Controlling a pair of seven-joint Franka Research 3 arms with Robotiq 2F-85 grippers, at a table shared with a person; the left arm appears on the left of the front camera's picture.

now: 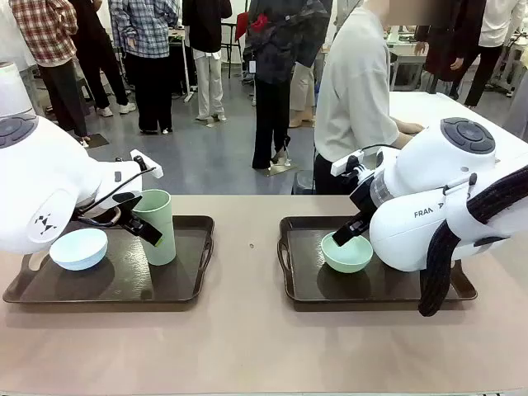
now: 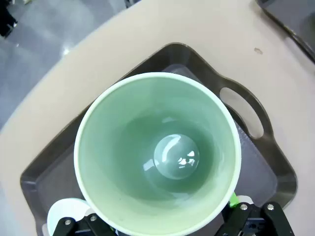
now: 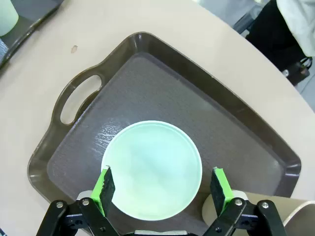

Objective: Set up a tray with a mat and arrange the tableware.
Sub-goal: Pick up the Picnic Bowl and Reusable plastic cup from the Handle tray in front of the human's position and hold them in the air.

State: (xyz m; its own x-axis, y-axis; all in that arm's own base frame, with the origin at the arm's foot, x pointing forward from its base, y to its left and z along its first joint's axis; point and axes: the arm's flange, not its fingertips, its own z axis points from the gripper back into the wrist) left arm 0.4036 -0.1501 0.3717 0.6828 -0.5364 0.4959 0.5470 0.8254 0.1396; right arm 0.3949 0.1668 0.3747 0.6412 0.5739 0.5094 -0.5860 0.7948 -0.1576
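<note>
Finger of left claw [image 1: 153,231] behind cup [image 1: 157,206]

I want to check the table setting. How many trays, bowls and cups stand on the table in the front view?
Trays: 2 (left tray, right tray)
Bowls: 2 (pale blue bowl, mint green bowl)
Cups: 1 (sage green cup)
Total: 5

Looking across a beige table [image 1: 247,346] into a busy hall.
Glossy grey floor [image 1: 206,157] behind, people [image 1: 148,49] standing far back, one person [image 1: 355,91] near the far edge, white table [image 1: 437,106] at right.
</note>
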